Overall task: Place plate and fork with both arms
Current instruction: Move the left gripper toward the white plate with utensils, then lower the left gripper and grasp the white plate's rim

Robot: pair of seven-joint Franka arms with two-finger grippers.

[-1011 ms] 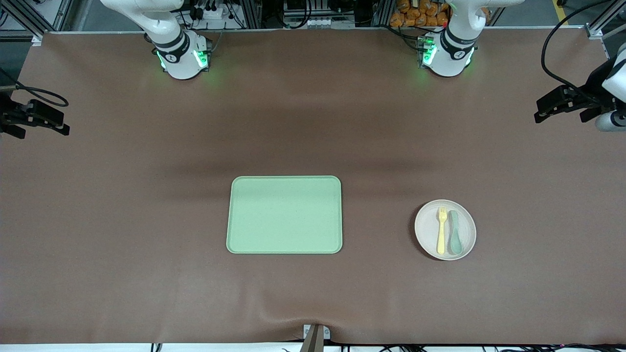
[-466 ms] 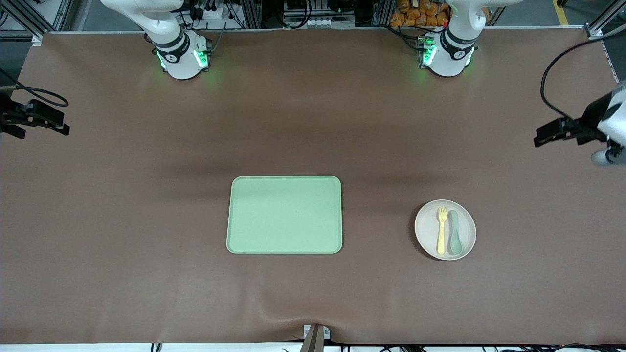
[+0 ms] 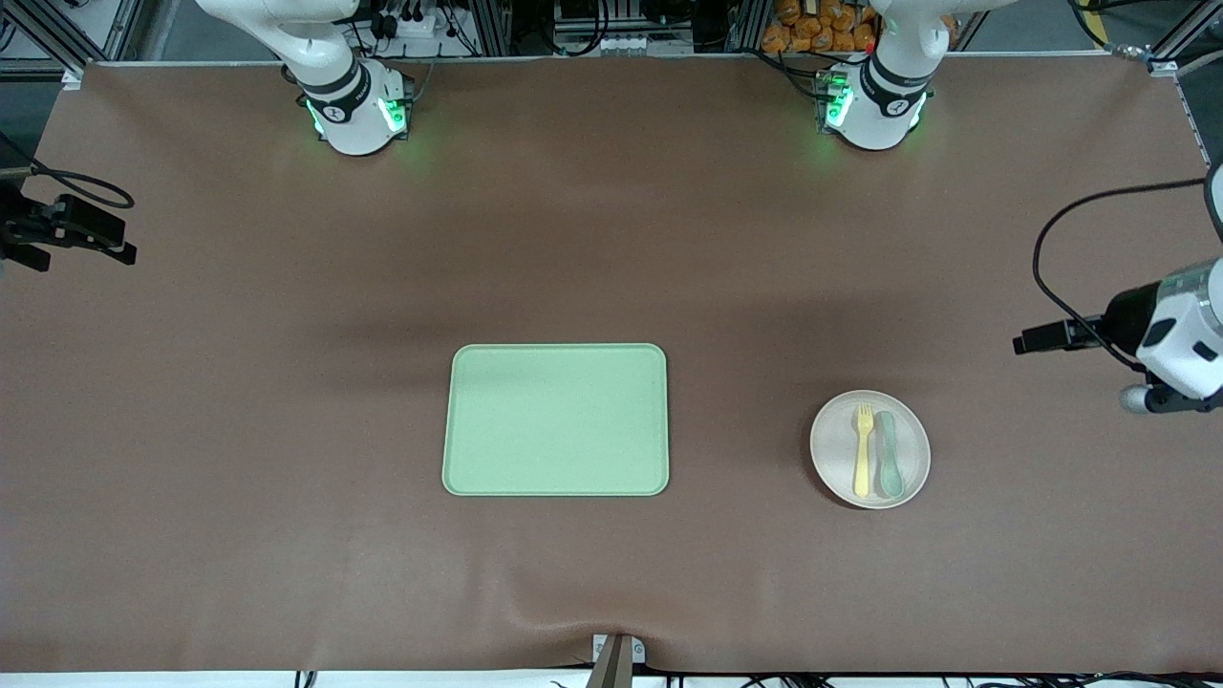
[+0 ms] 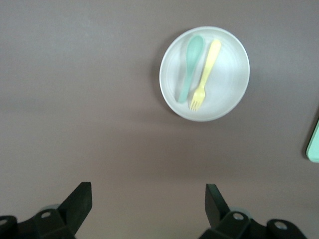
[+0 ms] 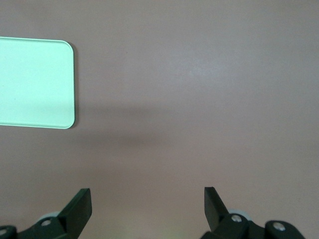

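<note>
Teal spoon beside fork on plate (both hands released, over bare table)

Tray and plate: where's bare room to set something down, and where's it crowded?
The tray is bare all over. Brown table lies open between tray and plate, and between the tray and the arm bases. Crowded: the plate, where fork and spoon lie side by side. Left gripper hangs open near it; right gripper waits open at its end.
</note>
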